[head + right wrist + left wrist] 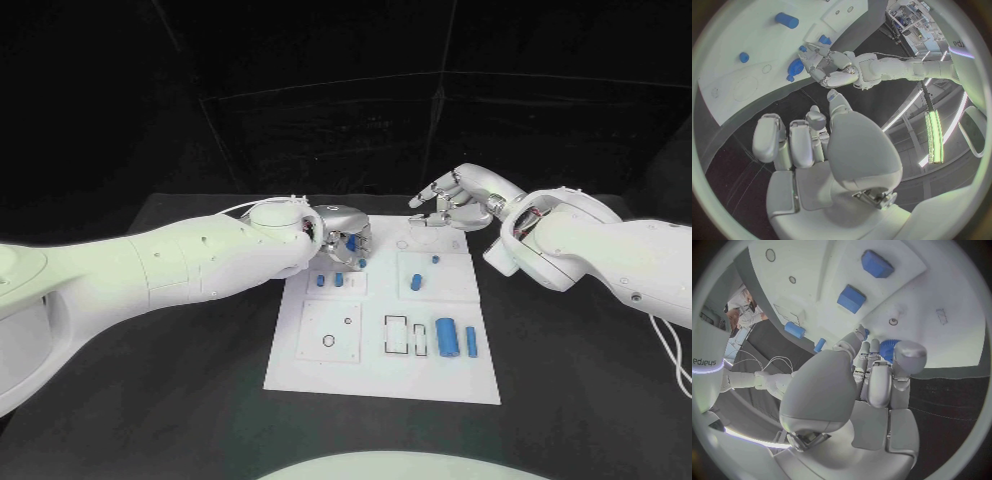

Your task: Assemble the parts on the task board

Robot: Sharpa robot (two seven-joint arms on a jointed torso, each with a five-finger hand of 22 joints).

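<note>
Lying flat in the middle of the black table, the white task board carries several blue parts in its printed zones. In the head view, a large blue cylinder lies in the near right zone with a thin blue bar just beside it. A short blue cylinder lies in the far right zone, and a small blue peg stands near it. Two small blue blocks sit side by side in the far left zone.

The left hand hangs over the far left corner of the board, fingers pointing down. In the left wrist view, the left hand's fingers are curled around a ribbed blue part, which shows between the fingertips; the hand is still closing in on it just above the board surface. The same view shows the two blue blocks beyond the fingertips.

The right hand is positioned past the far edge of the board, over the table, well apart from the parts. In the right wrist view its fingers are loosely bent and separated, with nothing between them; the hand is released.
</note>
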